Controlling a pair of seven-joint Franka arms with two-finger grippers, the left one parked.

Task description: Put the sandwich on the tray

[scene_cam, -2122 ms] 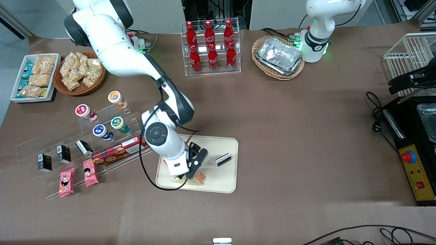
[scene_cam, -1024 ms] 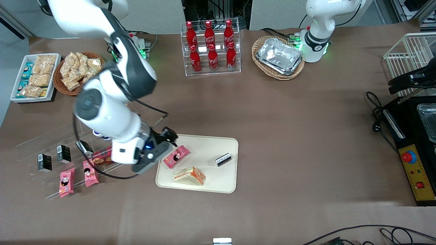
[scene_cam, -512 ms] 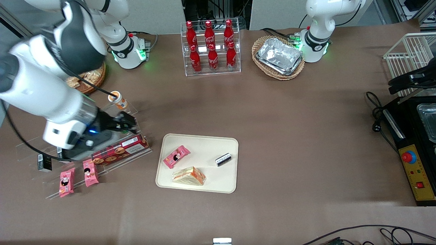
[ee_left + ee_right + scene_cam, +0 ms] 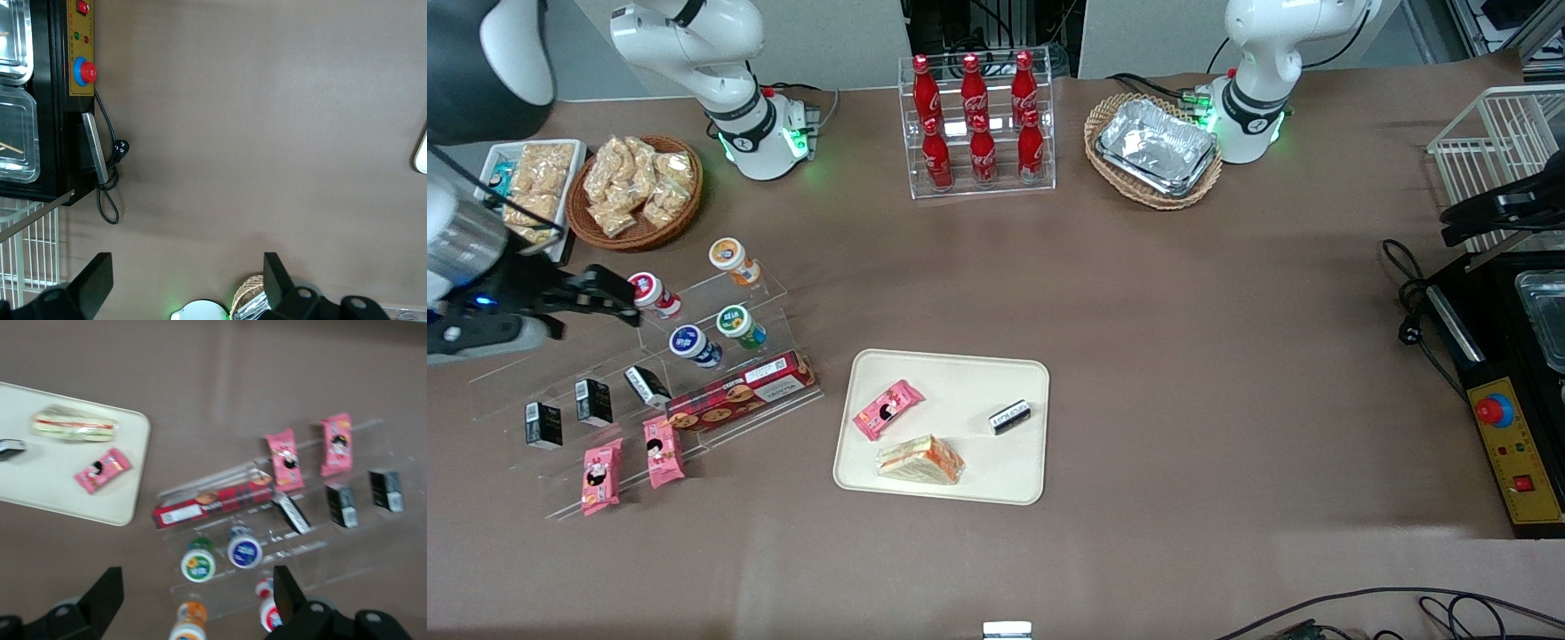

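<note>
The sandwich (image 4: 920, 460) (image 4: 75, 425), a wrapped cream wedge with an orange-red edge, lies flat on the cream-beige tray (image 4: 960, 382) (image 4: 40, 487), near the tray edge closest to the front camera. Nothing touches it. My right gripper (image 4: 609, 298) (image 4: 197, 581) hangs well away toward the working arm's end of the table, high above the clear stepped stand (image 4: 605, 356) with its snack cups. It is open, the fingers wide apart with nothing between them.
A pink snack packet (image 4: 887, 410) and a small black pack (image 4: 1010, 417) also lie on the tray. The stand holds cups, black packs, a red biscuit box (image 4: 740, 394) and pink packets. A cola bottle rack (image 4: 978, 124) and wicker baskets stand farther from the camera.
The gripper left the sandwich on the tray, then swung up and away toward the working arm's end. It is now above the stepped stand. The sandwich has not moved since.
</note>
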